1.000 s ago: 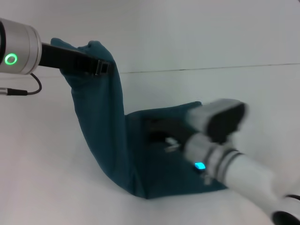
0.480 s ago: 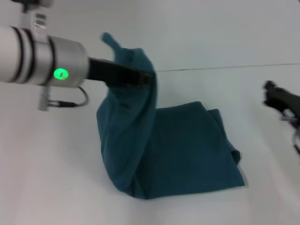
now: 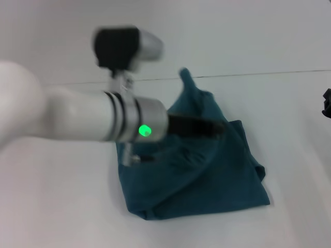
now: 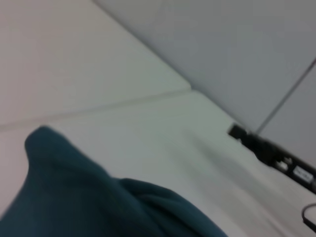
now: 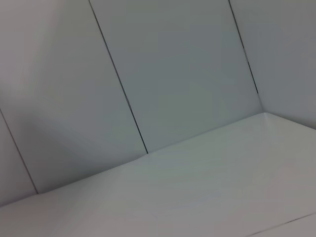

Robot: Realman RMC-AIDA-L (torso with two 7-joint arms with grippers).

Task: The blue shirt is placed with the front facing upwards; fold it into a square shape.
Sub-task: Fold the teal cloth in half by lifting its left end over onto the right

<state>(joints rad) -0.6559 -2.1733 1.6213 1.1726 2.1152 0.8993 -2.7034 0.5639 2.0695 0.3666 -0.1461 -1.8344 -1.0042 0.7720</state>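
The blue shirt [image 3: 207, 178] lies partly folded on the white table, plain teal with no lettering showing. My left gripper [image 3: 216, 128] reaches across from the left and is shut on a flap of the shirt, held well above the folded layers. A tip of fabric [image 3: 187, 82] sticks up behind the gripper. The left wrist view shows the held teal cloth [image 4: 74, 197] close up. Only a dark sliver of my right gripper [image 3: 327, 103] shows at the right edge, well away from the shirt; it also appears far off as the right gripper [image 4: 269, 152] in the left wrist view.
The white table [image 3: 62, 206] extends around the shirt. A dark seam line [image 3: 269, 73] runs across the surface behind it. The right wrist view shows only grey wall panels [image 5: 173, 74] and bare tabletop [image 5: 207, 192].
My left gripper has carried the shirt flap to the right and lower, over the folded part. The right arm has pulled back to the right edge.
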